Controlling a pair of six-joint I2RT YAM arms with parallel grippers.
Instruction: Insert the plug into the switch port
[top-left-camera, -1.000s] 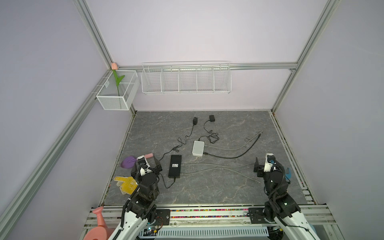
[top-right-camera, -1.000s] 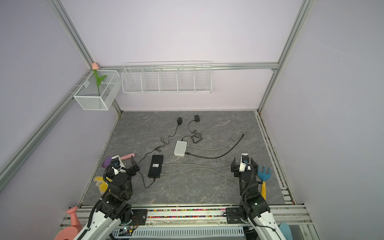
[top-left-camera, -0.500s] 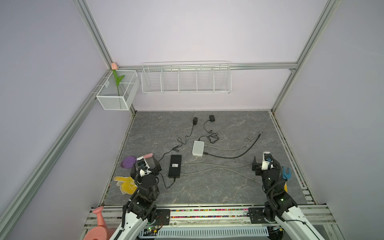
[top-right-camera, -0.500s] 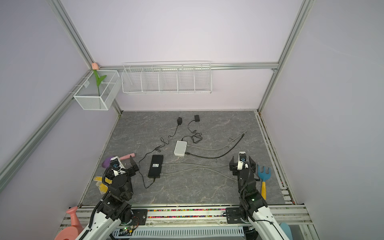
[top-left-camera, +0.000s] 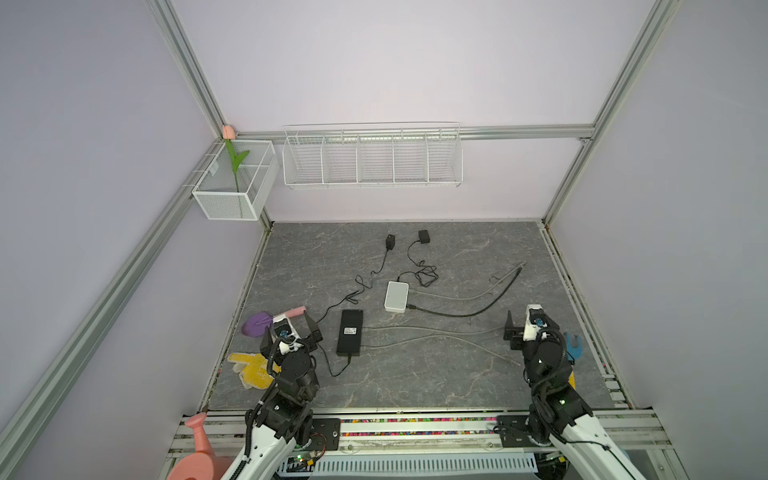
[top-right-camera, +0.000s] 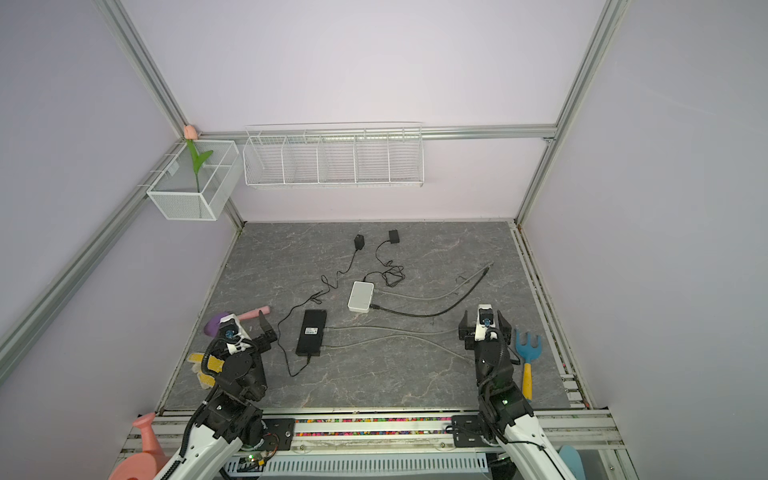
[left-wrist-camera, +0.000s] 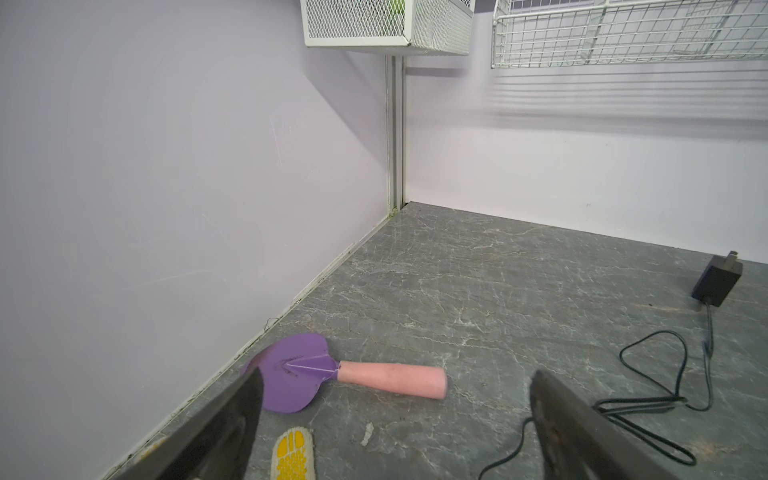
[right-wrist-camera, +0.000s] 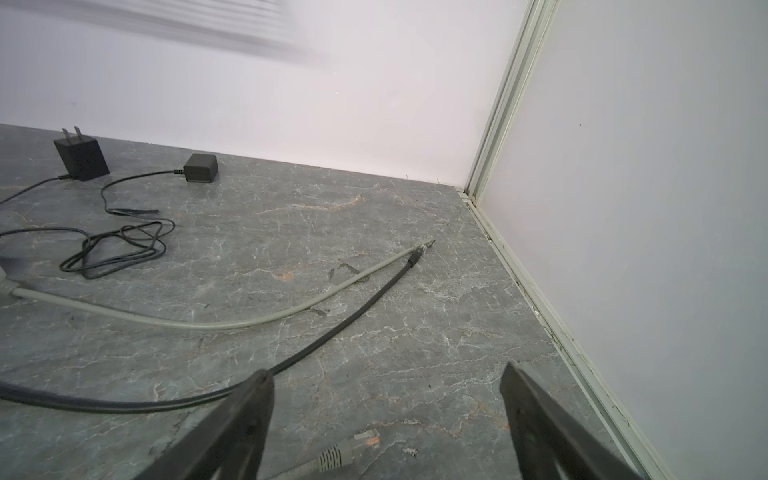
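Top views: white switch (top-left-camera: 397, 296) at mid-counter (top-left-camera: 415, 386). Black switch (top-left-camera: 350, 331) just beside the white switch, to its near left, with two grey leads (top-left-camera: 415, 330) running from its side to the right. Black cable (top-left-camera: 469, 312) leaves the white switch on its right. Adapters (top-left-camera: 390, 241) lie behind the white switch, near the back wall. Left claw (top-left-camera: 286, 330) sits left of the white switch, beyond the black switch, fingers spread and empty. Right claw (top-right-camera: 484, 322) sits well right of the white switch, also spread and empty. Trowel (top-left-camera: 266, 324) and glove (top-left-camera: 249, 368) lie further left of it, rake (top-right-camera: 528, 345) furthest right.

Left wrist: claw fingers (left-wrist-camera: 232, 415) apart, holding nothing. Trowel (left-wrist-camera: 299, 370) and glove tip (left-wrist-camera: 291, 455) lie on the counter ahead. One adapter (left-wrist-camera: 717, 280) shows with its thin cord.

Right wrist: claw fingers (right-wrist-camera: 249, 415) wide apart. Plug (right-wrist-camera: 353, 446), on a grey lead, lies on the counter between them, touched by neither, well right of the white switch and in no port. Black cable (right-wrist-camera: 332, 332) crosses ahead.
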